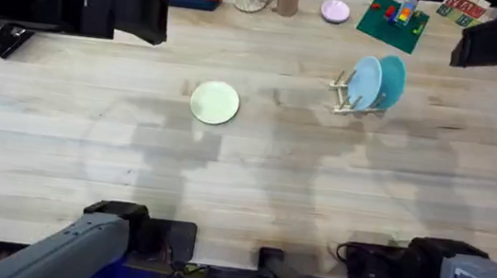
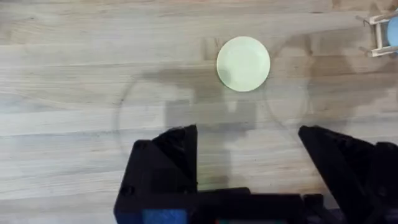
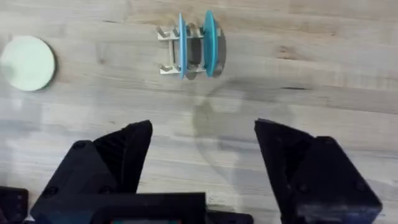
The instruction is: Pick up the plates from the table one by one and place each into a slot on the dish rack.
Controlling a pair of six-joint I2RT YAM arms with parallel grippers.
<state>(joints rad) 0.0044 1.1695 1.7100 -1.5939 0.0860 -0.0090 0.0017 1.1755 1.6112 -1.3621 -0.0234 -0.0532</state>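
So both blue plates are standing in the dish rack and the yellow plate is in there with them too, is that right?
Not quite. The light blue plate and the teal plate do stand upright in the dish rack, but the yellow plate is not in it. The overhead view shows it lying flat on the table, well apart from the rack, toward the left arm's side.

Landmark: the dish rack [image 1: 356, 102], on the table [image 1: 244, 185]. Two plates [image 1: 373, 82] stand upright in the rack's slots, one behind the other. A third plate [image 1: 214, 102] lies flat on the table, well left of the rack.
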